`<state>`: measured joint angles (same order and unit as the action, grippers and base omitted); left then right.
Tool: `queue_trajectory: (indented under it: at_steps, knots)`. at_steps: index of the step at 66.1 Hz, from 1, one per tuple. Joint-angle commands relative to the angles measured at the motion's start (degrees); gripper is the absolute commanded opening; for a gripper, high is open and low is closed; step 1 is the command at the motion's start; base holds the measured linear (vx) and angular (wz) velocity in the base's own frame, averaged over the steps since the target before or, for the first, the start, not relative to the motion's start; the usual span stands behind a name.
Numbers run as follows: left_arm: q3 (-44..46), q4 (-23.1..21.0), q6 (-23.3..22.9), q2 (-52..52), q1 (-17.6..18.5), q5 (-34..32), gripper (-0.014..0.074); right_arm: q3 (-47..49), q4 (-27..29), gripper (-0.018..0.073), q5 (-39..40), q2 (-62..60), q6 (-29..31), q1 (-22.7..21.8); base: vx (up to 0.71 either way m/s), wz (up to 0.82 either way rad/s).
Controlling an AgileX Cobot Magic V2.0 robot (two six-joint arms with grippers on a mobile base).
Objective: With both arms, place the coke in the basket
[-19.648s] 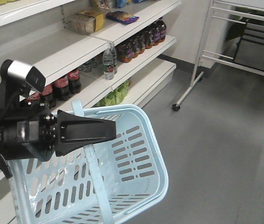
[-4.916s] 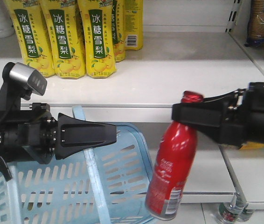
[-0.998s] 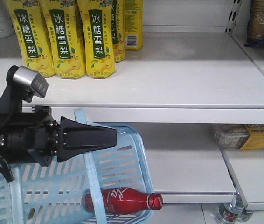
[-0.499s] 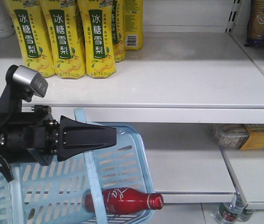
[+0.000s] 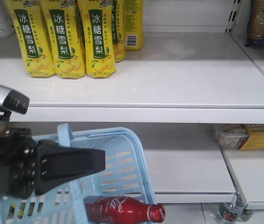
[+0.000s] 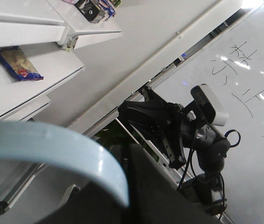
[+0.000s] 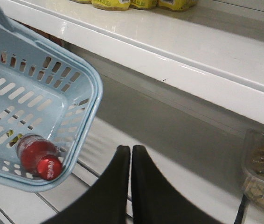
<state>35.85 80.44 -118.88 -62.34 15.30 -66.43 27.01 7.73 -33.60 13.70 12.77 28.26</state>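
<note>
One coke [image 5: 122,210] lies on its side at the bottom of the basket [image 5: 132,154], with its red cap pointing to the right, close to the basket's slotted wall. In the right wrist view the same coke [image 7: 36,156] rests in the near corner of the basket [image 7: 83,121], cap toward the camera, and it touches the floor of the basket. The basket is light blue and hangs tilted in front of the white shelf [image 5: 178,88]. The left gripper [image 5: 83,163] is a black pointed part which reaches from the left side across the flat blue handle [image 5: 64,133]; its fingers seem to hold this handle, because in the left wrist view the handle [image 6: 52,151] passes as a pale blue band directly in front of the dark finger, but the closing itself I cannot see clearly. The right gripper [image 7: 131,154] is away from the basket, below and to the right of it, and its two fingers are pressed together with nothing between them. The right arm [image 6: 178,128] with its silver-grey camera also shows in the left wrist view, well apart from the handle. Several yellow drink bottles [image 5: 64,35] stand upright on the upper shelf. A clear plastic box [image 5: 237,135] with a yellow label lies on the lower shelf at the right.
</note>
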Motion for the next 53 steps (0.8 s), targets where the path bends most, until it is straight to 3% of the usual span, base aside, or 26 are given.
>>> queue_trajectory:
  at_steps: [1,7,15,30,38,53]
  knots:
    - [-2.18,-6.67,4.09,5.96,0.33,0.13,-0.0006,1.36,-0.20,-0.0005,4.31,0.58,0.20,-0.26,0.00,0.00]
    - [-5.93,-6.67,7.81,10.54,0.33,1.81,-0.0006,1.36,-0.20,-0.0005,4.31,0.58,0.20,-0.26,0.00,0.00]
    - [-9.98,-6.65,17.83,16.99,0.14,4.83,-0.0006,1.36,-0.20,-0.0005,4.31,0.58,0.20,-0.26,0.00,0.00]
    - [-16.16,-7.13,32.55,27.63,0.14,9.60,-0.0006,1.36,-0.20,-0.0005,4.31,0.58,0.20,-0.26,0.00,0.00]
    - [-19.13,-8.45,33.93,30.88,0.14,14.51,-0.0006,1.36,-0.20,-0.0005,4.31,0.58,0.20,-0.26,0.00,0.00]
    - [-23.97,-15.66,33.98,31.93,0.14,26.66,-0.0006,1.36,-0.20,-0.0005,4.31,0.58,0.20,-0.26,0.00,0.00]
